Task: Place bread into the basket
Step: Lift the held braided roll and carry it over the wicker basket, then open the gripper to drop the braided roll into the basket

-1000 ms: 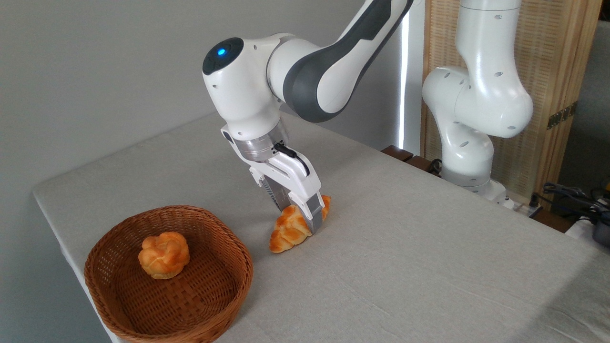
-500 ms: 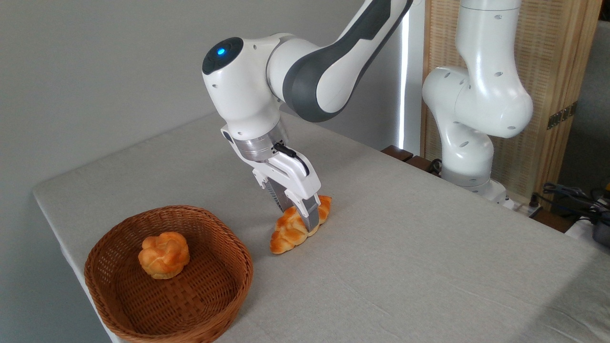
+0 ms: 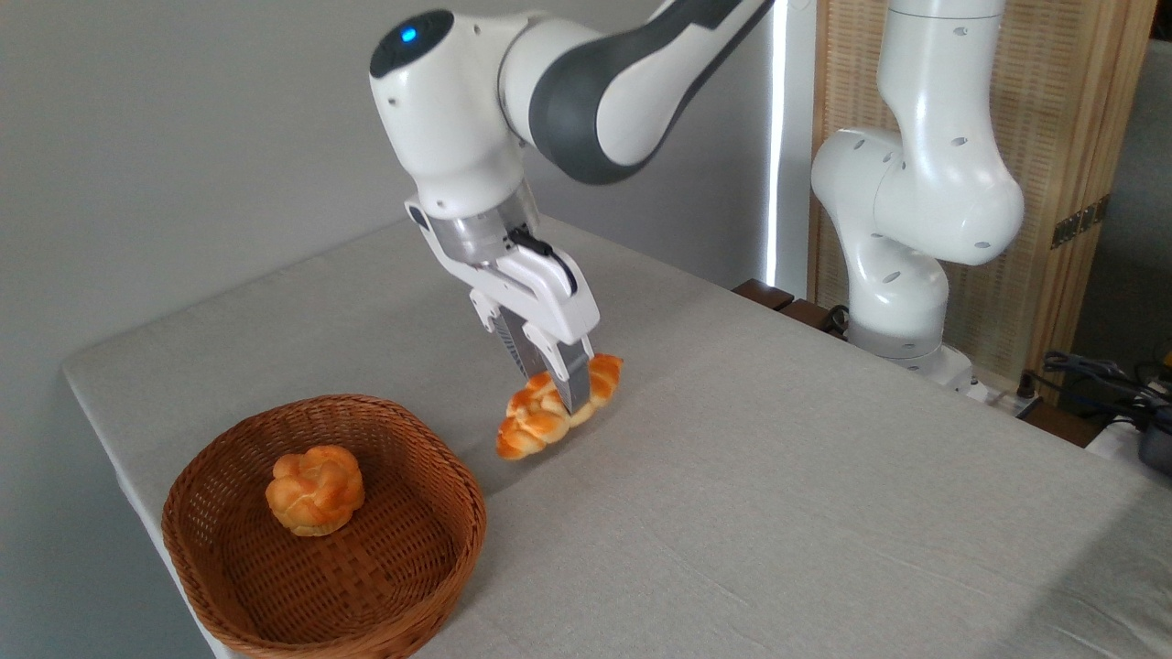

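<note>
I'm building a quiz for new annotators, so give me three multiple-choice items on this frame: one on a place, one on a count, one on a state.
1. Where is the small round bun?
A. inside the basket
B. on the tablecloth beside the basket
C. in the gripper

2. How many bread pieces are in view?
A. one
B. two
C. three

3. What is the state of the braided loaf?
A. lying flat in the basket
B. clamped by the gripper and clear of the table, as far as the view shows
C. lying untouched on the table

Answers:
1 A: the bun sits on the woven floor of the basket, within its rim.
2 B: only the bun and the braided loaf show.
3 B: the gripper has its fingers closed across the loaf's middle, and a shadow lies on the table beneath the loaf.
</note>
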You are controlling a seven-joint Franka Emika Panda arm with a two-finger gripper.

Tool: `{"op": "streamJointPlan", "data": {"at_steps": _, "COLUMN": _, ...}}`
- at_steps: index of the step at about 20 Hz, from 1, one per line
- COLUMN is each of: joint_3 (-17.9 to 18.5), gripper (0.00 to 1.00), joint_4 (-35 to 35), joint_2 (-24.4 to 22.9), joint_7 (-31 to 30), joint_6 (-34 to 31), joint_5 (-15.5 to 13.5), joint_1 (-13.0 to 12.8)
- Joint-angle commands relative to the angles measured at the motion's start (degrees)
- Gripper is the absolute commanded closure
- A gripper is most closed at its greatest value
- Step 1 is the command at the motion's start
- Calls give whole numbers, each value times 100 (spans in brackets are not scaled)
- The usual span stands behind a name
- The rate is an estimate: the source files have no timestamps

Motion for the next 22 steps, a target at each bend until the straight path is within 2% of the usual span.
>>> {"op": "streamJointPlan", "data": {"at_steps": 1, "joint_3": -59, "gripper": 45, "joint_4": 580, "joint_2": -70, "joint_7": 23, "joint_6": -247, "joint_5": -133, "joint_1": -10}}
{"op": "streamJointPlan", "data": {"at_steps": 5, "joint_3": -103, "gripper": 43, "joint_4": 1169, "joint_2": -9, "joint_7": 32, "joint_6": 24, "joint_5": -151, "joint_1": -1}}
{"op": "streamJointPlan", "data": {"at_steps": 7, "joint_3": -76, "gripper": 43, "joint_4": 1250, "joint_2": 44, "joint_7": 32, "joint_6": 655, "joint_5": -151, "joint_1": -1}}
{"op": "streamJointPlan", "data": {"at_steps": 10, "joint_3": -59, "gripper": 38, "joint_4": 1250, "joint_2": 175, "joint_7": 23, "joint_6": 1535, "joint_5": -98, "joint_1": 7}}
{"op": "streamJointPlan", "data": {"at_steps": 11, "joint_3": -50, "gripper": 27, "joint_4": 1250, "joint_2": 237, "joint_7": 32, "joint_6": 1763, "joint_5": -81, "joint_1": 25}}
{"op": "streamJointPlan", "data": {"at_steps": 12, "joint_3": -50, "gripper": 0, "joint_4": 1241, "joint_2": 316, "joint_7": 23, "joint_6": 2018, "joint_5": -63, "joint_1": 34}}
{"op": "streamJointPlan", "data": {"at_steps": 14, "joint_3": -50, "gripper": 0, "joint_4": 1232, "joint_2": 421, "joint_7": -3, "joint_6": 2511, "joint_5": -63, "joint_1": 43}}
{"op": "streamJointPlan", "data": {"at_steps": 16, "joint_3": -41, "gripper": 0, "joint_4": 1241, "joint_2": 474, "joint_7": -12, "joint_6": 2740, "joint_5": -63, "joint_1": 60}}
{"op": "streamJointPlan", "data": {"at_steps": 22, "joint_3": -41, "gripper": 0, "joint_4": 1232, "joint_2": 492, "joint_7": -29, "joint_6": 2768, "joint_5": -63, "joint_1": 60}}
